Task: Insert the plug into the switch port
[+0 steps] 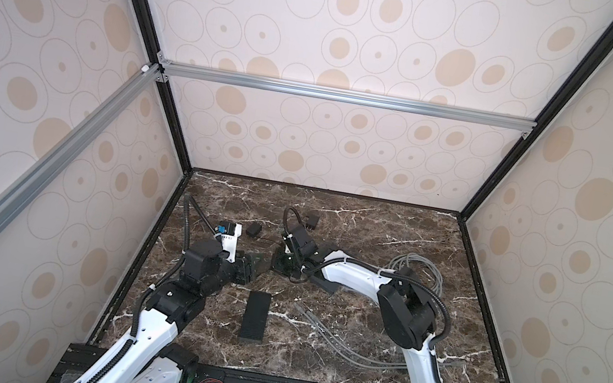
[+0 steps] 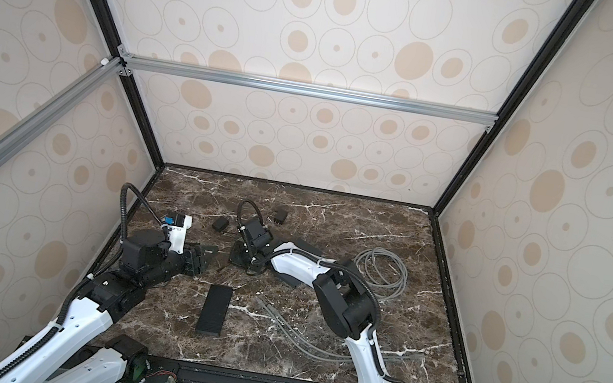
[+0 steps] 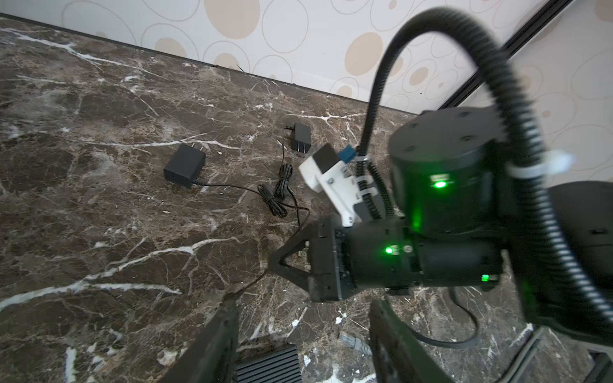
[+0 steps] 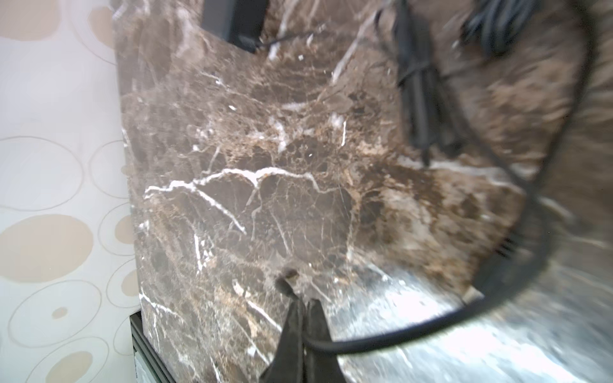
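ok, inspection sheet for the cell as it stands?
Surface: marble table, white-veined.
Job's things: ribbed switch flat, front centre, ports not visible; cord has its plug end at right pincer tips.
Clutter: left adapter and right adapter at back; dark slab under right arm, unclear.
Grippers: left pincer open by switch's far end; right pincer shut on cord.
Cables: grey cables coiled right, ends trailing beside switch.
Surroundings: patterned walls, aluminium bar; nothing else seen.
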Motion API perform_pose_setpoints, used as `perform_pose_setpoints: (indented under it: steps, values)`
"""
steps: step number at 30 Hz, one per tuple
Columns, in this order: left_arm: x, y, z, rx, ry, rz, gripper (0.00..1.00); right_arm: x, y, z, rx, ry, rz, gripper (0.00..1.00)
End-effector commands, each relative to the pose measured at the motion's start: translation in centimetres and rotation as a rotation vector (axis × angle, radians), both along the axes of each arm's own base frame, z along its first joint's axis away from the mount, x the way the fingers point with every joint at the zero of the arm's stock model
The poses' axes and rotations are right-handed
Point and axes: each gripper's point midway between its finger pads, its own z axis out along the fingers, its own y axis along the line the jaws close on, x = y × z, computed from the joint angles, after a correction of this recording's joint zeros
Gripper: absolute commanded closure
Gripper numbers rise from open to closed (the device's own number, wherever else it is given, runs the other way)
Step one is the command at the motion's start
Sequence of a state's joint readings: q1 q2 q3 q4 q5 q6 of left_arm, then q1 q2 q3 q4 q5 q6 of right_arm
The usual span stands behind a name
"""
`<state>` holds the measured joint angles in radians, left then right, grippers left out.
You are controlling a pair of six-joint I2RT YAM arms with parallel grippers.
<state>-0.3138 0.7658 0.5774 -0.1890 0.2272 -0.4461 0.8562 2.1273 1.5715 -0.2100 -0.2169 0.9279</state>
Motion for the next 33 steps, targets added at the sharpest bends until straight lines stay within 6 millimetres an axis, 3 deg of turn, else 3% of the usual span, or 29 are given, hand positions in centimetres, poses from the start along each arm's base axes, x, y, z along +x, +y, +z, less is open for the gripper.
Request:
perform_pose_setpoints:
  steps: [1, 6, 13, 18, 19, 20, 21, 29, 33]
  values:
    - [0.1, -1.1, -0.4, -0.005, -0.044, -0.075, 0.35, 0.3, -1.7, 4.0, 0.069, -0.085, 0.033, 1.00]
    - [-0.9, -3.8, -0.7, -0.015, -0.204, -0.273, 0.47, -0.6, -4.5, 5.9, 0.152, -0.095, 0.123, 1.00]
    - [-2.1, -7.0, -1.3, 0.196, -0.305, -0.625, 0.47, -2.2, -5.7, 8.0, 0.270, -0.040, 0.267, 1.00]
    - [-2.0, -7.2, -2.2, 0.362, -0.380, -0.739, 0.44, -3.0, -5.5, 9.2, 0.292, -0.042, 0.330, 1.00]
    - [-1.9, -7.1, -2.3, 0.382, -0.390, -0.743, 0.38, -3.0, -5.5, 9.4, 0.296, -0.044, 0.336, 1.00]
    - [-1.8, -7.0, -2.5, 0.398, -0.395, -0.741, 0.29, -3.0, -5.5, 9.5, 0.298, -0.046, 0.338, 1.00]
    - [-1.5, -6.6, -2.7, 0.418, -0.396, -0.716, 0.03, -3.0, -5.4, 9.6, 0.300, -0.048, 0.341, 1.00]
    - [-1.0, -5.7, -4.1, 0.447, -0.402, -0.643, 0.02, -3.6, -5.4, 10.3, 0.302, -0.046, 0.376, 1.00]
    - [-1.1, -5.8, -4.5, 0.461, -0.404, -0.668, 0.11, -4.2, -5.5, 10.9, 0.309, -0.064, 0.418, 1.00]
